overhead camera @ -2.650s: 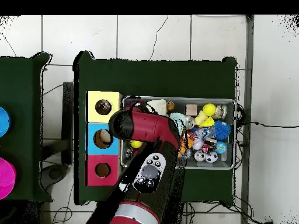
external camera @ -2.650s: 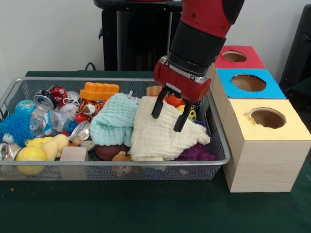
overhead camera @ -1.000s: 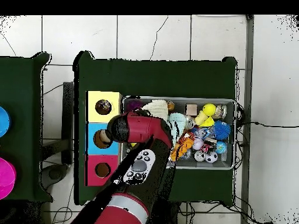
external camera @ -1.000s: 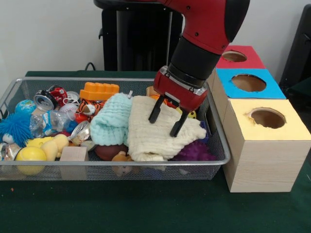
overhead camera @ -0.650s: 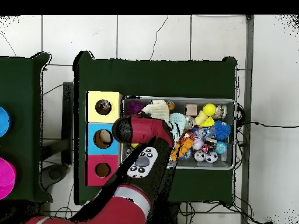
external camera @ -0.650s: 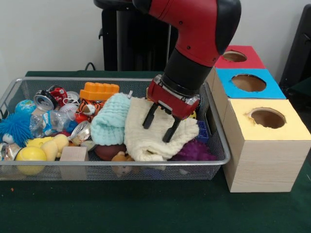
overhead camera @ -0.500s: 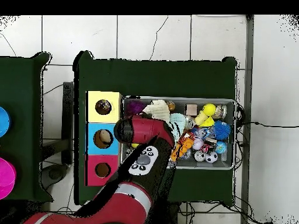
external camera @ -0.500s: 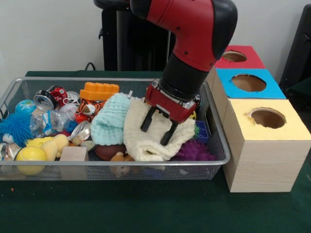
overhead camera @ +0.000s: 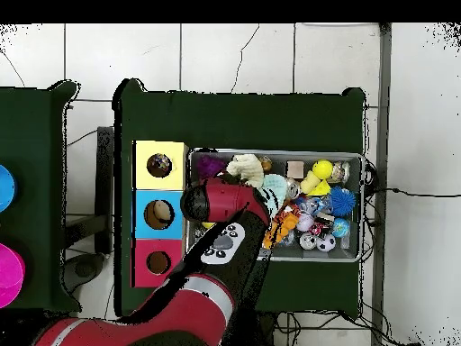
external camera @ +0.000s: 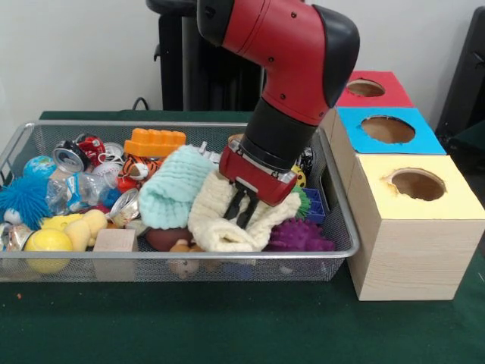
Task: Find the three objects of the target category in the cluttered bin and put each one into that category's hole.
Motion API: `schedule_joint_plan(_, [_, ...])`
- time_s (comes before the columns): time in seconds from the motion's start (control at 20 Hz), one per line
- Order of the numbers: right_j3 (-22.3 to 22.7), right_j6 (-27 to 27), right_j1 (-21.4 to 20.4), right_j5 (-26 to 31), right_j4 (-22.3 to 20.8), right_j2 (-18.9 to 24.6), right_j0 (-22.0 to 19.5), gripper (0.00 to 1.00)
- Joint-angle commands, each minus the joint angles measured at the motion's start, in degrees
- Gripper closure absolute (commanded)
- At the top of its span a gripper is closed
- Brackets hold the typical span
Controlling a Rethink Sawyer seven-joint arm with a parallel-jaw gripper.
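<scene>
My gripper (external camera: 242, 211) is shut on the cream knitted cloth (external camera: 220, 220), pinching it into a bunched fold in the wire bin (external camera: 23, 136). A mint green cloth (external camera: 170, 193) lies against it on the left. The three boxes stand to the right of the bin: red hole (external camera: 365, 88), blue hole (external camera: 387, 129), yellow hole (external camera: 417, 184). In the overhead view the arm covers the gripper; only a bit of the cream cloth (overhead camera: 241, 167) shows by the yellow box (overhead camera: 159, 165).
The bin holds a purple spiky ball (external camera: 301, 236), an orange brick (external camera: 154, 141), a crushed can (external camera: 70, 155), a blue spiky ball (external camera: 24, 201), a yellow duck (external camera: 68, 226), a wooden block (external camera: 115, 243) and a plastic bottle (external camera: 79, 189).
The gripper moved left and down across the cream cloth and its fingers closed, gathering the flat cloth into a bunch. The purple spiky ball is more exposed.
</scene>
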Motion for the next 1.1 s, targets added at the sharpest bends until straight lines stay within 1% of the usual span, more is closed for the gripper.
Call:
schedule_joint_plan(0.05, [-0.30, 6.41, 3.82, 1.50, -0.21, 2.07, -0.50, 1.00])
schedule_joint_plan(0.15, [0.40, 6.91, 2.49, 2.51, -0.21, 0.27, 0.67, 1.00])
schedule_joint_plan(0.2, [0.74, 7.16, 1.52, 2.99, -0.57, -1.84, 1.88, 1.00])
schedule_joint_plan(0.3, [1.69, 6.71, -1.58, 5.18, -2.04, -7.34, 4.95, 1.00])
schedule_joint_plan(0.4, [1.32, 5.80, -3.60, 7.86, -3.57, -13.99, 8.24, 1.00])
schedule_joint_plan(0.45, [0.76, 5.12, -4.03, 8.77, -4.25, -16.43, 9.28, 1.00])
schedule_joint_plan(0.55, [0.21, 3.91, -4.68, 9.65, -5.53, -19.67, 10.72, 1.00])
schedule_joint_plan(0.7, [0.07, 2.71, -5.78, 9.94, -6.95, -21.36, 11.27, 1.00])
schedule_joint_plan(1.1, [1.58, 3.83, -6.60, 9.95, -8.30, -24.98, 13.01, 1.00])
